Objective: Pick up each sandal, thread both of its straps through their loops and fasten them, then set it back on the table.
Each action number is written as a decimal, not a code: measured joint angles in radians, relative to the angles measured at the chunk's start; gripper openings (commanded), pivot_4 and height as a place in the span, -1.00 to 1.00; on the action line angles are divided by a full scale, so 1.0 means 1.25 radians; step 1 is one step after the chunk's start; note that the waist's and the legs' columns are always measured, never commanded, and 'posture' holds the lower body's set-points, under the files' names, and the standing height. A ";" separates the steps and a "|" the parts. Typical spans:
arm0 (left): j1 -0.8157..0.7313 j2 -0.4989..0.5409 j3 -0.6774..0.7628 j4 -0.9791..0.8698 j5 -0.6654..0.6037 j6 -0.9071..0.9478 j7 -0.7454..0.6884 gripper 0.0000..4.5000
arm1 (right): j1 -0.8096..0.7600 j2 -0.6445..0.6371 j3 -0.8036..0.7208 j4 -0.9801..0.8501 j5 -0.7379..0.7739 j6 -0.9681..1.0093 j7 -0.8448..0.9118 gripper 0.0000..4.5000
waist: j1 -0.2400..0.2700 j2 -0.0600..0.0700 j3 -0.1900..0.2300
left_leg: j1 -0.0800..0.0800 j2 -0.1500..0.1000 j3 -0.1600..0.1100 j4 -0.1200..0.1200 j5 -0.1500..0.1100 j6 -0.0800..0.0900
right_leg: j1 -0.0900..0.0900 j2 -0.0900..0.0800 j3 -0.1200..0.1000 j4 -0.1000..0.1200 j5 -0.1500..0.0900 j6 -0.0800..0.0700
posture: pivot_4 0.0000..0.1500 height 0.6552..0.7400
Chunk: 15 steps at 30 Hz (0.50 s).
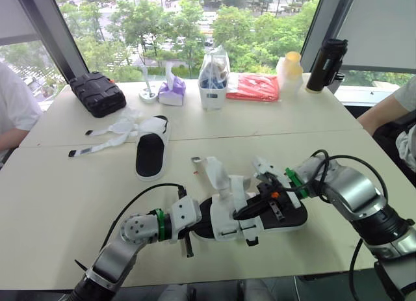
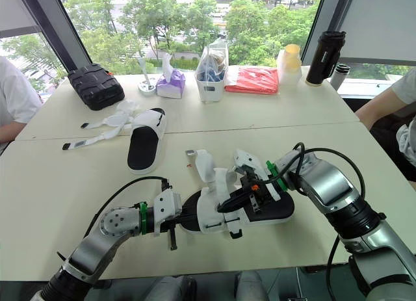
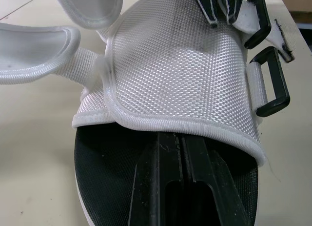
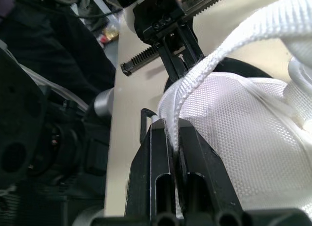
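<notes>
Right gripper [image 4: 173, 133] has its two black fingers pinched tight on a white strap [image 4: 229, 45], which runs out from between the tips and away over the mesh top. That strap belongs to the near sandal [image 1: 224, 220], which sits on the table [image 1: 65, 197] right under the gripper and between both arms.

Left gripper [image 3: 183, 138] comes in from the opposite end of the same sandal. Its fingers [image 3: 161, 177] are pressed together, lying on the black insole with the tips poked just under the edge of the white upper [image 3: 180, 65]. I can't see them gripping anything. Two black loops [image 3: 273, 82] hang off the side of the upper just past those tips, and another padded strap [image 1: 218, 174] sticks up loose beyond the right gripper.

The second sandal [image 1: 151, 148] lies well beyond the left gripper, flat on the table, with its straps [image 1: 104, 138] splayed out undone. Further back there's a black case [image 1: 97, 93], a tissue box [image 1: 172, 91], a white bin [image 1: 213, 86], a red bag [image 1: 255, 86] and a black bottle [image 1: 325, 65].
</notes>
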 measured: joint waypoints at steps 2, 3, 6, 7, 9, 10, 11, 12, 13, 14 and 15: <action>-0.001 0.000 -0.001 0.000 0.000 -0.001 -0.001 -1.00 | 0.013 -0.012 0.000 -0.015 0.000 -0.006 0.001 -0.98 | 0.000 0.000 0.000 | 0.000 0.000 0.000 0.000 0.000 0.000 | 0.000 0.000 0.000 0.000 0.000 0.000 | 1.00 1.00; -0.002 0.000 -0.001 0.000 0.000 -0.001 -0.001 -1.00 | 0.023 -0.020 0.001 -0.025 0.000 -0.011 0.002 -0.98 | 0.000 0.000 0.000 | 0.000 0.000 0.000 0.000 0.000 0.000 | 0.000 0.000 0.000 0.000 0.000 0.000 | 1.00 1.00; -0.002 0.000 -0.001 0.001 0.001 -0.002 -0.001 -1.00 | 0.040 -0.028 0.004 -0.037 -0.003 -0.022 0.001 -0.72 | 0.000 0.000 0.000 | 0.000 0.000 0.000 0.000 0.000 0.000 | 0.000 0.000 0.000 0.000 0.000 0.000 | 1.00 1.00; -0.004 0.000 -0.002 0.002 0.001 -0.002 -0.001 -1.00 | 0.043 -0.038 0.004 -0.045 -0.005 -0.026 0.002 -0.62 | 0.000 0.000 0.000 | 0.000 0.000 0.000 0.000 0.000 0.000 | 0.000 0.000 0.000 0.000 0.000 0.000 | 1.00 1.00; -0.004 0.000 -0.002 0.003 0.001 -0.002 -0.001 -1.00 | 0.044 -0.061 0.004 -0.058 -0.005 -0.028 0.006 -0.19 | 0.000 0.000 0.000 | 0.000 0.000 0.000 0.000 0.000 0.000 | 0.000 0.000 0.000 0.000 0.000 0.000 | 1.00 1.00; -0.004 0.000 -0.002 0.004 0.001 -0.003 -0.002 -1.00 | 0.046 -0.067 0.003 -0.063 -0.004 -0.027 0.008 0.00 | 0.000 0.000 0.000 | 0.000 0.000 0.000 0.000 0.000 0.000 | 0.000 0.000 0.000 0.000 0.000 0.000 | 1.00 1.00; -0.005 0.000 -0.002 0.005 0.001 -0.003 -0.002 -1.00 | 0.049 -0.072 0.003 -0.070 0.002 -0.023 0.011 0.22 | 0.000 0.000 0.000 | 0.000 0.000 0.000 0.000 0.000 0.000 | 0.000 0.000 0.000 0.000 0.000 0.000 | 1.00 1.00; -0.005 0.000 -0.002 0.005 0.001 -0.003 -0.002 -1.00 | 0.050 -0.079 0.002 -0.077 0.006 -0.019 0.013 0.46 | 0.000 0.000 0.000 | 0.000 0.000 0.000 0.000 0.000 0.000 | 0.000 0.000 0.000 0.000 0.000 0.000 | 1.00 1.00; -0.005 0.000 -0.002 0.005 0.001 -0.003 -0.002 -1.00 | 0.050 -0.085 0.001 -0.084 0.009 -0.018 0.015 0.67 | 0.000 0.000 0.000 | 0.000 0.000 0.000 0.000 0.000 0.000 | 0.000 0.000 0.000 0.000 0.000 0.000 | 1.00 1.00; -0.005 0.000 -0.002 0.006 0.001 -0.003 -0.001 -1.00 | 0.050 -0.092 -0.002 -0.090 0.014 -0.017 0.017 0.89 | 0.000 0.000 0.000 | 0.000 0.000 0.000 0.000 0.000 0.000 | 0.000 0.000 0.000 0.000 0.000 0.000 | 1.00 1.00; -0.005 0.000 -0.002 0.006 0.002 -0.003 -0.001 -1.00 | 0.050 -0.099 -0.006 -0.092 0.018 -0.015 0.018 0.98 | 0.000 0.000 0.000 | 0.000 0.000 0.000 0.000 0.000 0.000 | 0.000 0.000 0.000 0.000 0.000 0.000 | 1.00 1.00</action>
